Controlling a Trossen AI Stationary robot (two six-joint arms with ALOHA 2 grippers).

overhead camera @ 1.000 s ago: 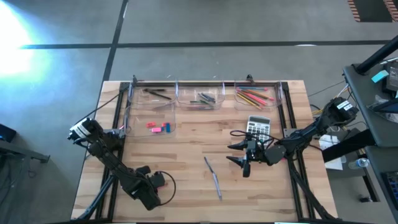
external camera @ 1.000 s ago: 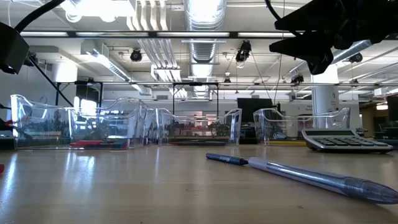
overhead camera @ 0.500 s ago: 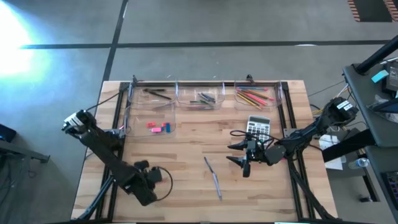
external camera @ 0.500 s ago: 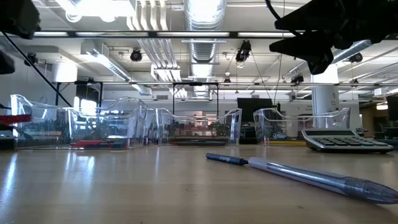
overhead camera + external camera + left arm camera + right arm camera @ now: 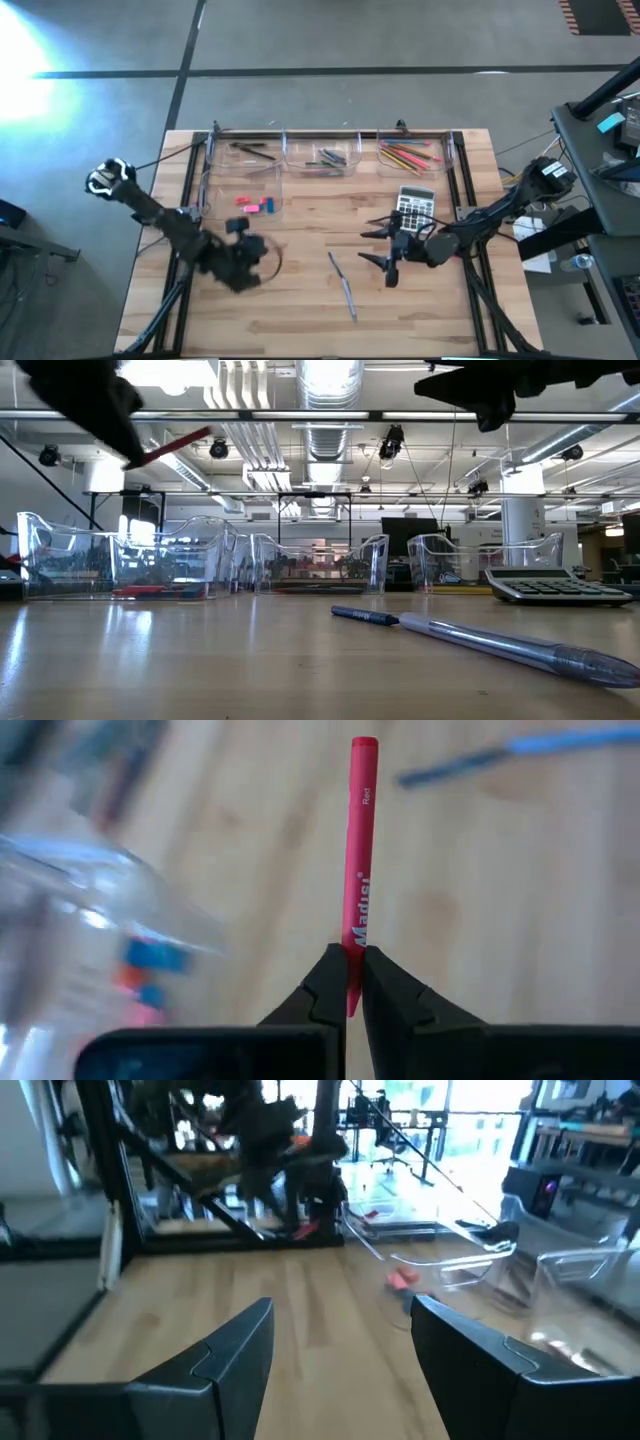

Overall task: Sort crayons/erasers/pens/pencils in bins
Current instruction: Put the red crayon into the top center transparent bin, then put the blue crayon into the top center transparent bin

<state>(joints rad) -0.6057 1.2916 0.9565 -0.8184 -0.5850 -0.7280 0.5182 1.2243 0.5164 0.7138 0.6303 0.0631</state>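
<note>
Two arms work over the wooden table [image 5: 300,300]. The left gripper [image 5: 348,982] is clamped on the lower end of a red crayon [image 5: 359,850], w/ the crayon sticking straight out past the fingertips; in the low view the crayon [image 5: 172,446] is lifted high above the table and tilted. From above, the left gripper [image 5: 243,262] is over the table's left part, just in front of the eraser bin [image 5: 210,212], which holds pink and blue erasers [image 5: 252,204]. The wrist view shows the same bin's clear wall [image 5: 130,890] near the crayon, w/ blurred blue and pink blocks inside.

The right gripper [image 5: 378,250] hovers over the table's right-centre, fingers [image 5: 235,1355] spread wide apart, holding nothing. It is just in front of the grey calculator [image 5: 416,203].

Three more bins stand in a row along the far edge: the left one [image 5: 250,152] w/ dark pens, the middle one [image 5: 322,157] w/ mixed sticks, the right one [image 5: 412,154] w/ coloured pencils [image 5: 405,156].

One pen [image 5: 343,285] lies on the bare wood between both grippers, nearer the right one; the low view shows it [image 5: 480,640] flat on the table, apart from the calculator [image 5: 555,585]
</note>
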